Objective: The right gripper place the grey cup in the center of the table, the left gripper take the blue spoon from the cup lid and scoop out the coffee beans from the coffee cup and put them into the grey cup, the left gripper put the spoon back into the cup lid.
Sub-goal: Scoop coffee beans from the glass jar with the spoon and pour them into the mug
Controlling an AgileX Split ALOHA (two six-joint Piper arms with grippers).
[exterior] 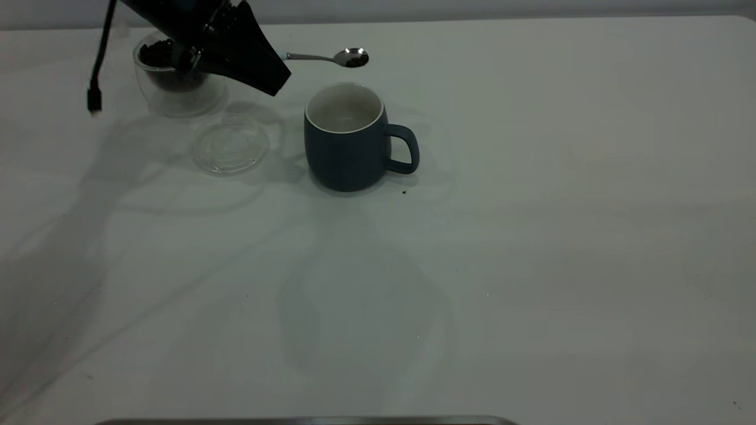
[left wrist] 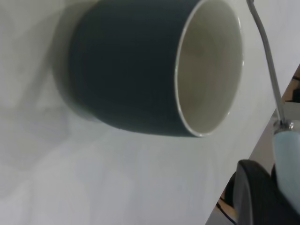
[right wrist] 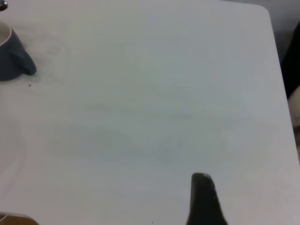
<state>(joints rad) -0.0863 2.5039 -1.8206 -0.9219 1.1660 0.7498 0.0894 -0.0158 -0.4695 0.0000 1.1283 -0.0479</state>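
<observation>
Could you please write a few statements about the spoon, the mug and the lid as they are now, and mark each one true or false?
1. The left end effector holds the spoon by its handle. True.
2. The spoon's bowl is empty. False: dark coffee beans lie in it.
3. The mug stands upright on the table. True.
4. The spoon rests on the glass lid. False: the lid lies bare on the table.
5. The glass cup is empty. False: it holds beans.

A pale wall [exterior: 472, 9] runs behind, and soft overhead light, perhaps several lamps, casts faint overlapping shadows.
</observation>
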